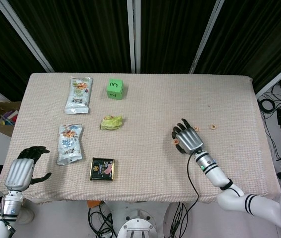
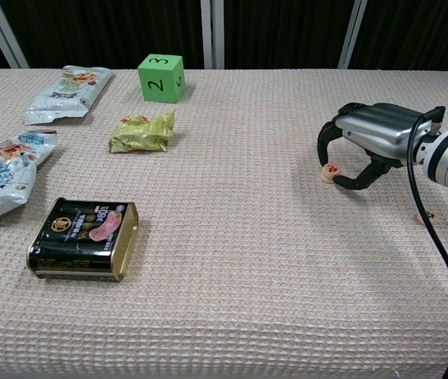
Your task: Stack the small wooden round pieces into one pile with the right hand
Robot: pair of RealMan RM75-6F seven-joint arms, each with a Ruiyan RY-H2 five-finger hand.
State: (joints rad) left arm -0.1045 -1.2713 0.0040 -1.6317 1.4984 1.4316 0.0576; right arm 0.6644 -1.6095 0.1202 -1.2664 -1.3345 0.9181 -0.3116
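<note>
A small wooden round piece with a red mark rests on top of another round piece under my right hand. The hand arches over it, with a fingertip at its left edge and the thumb at its right edge, pinching it. From the head view the same piece shows at the tips of my right hand. Another round piece sits to the right, partly behind the hand's cable, and one more lies farther back. My left hand hovers off the table's front left corner, fingers apart and holding nothing.
A black tin lies at the front left. Two snack packets, a crumpled green wrapper and a green cube fill the left and back. A black cable trails from my right wrist.
</note>
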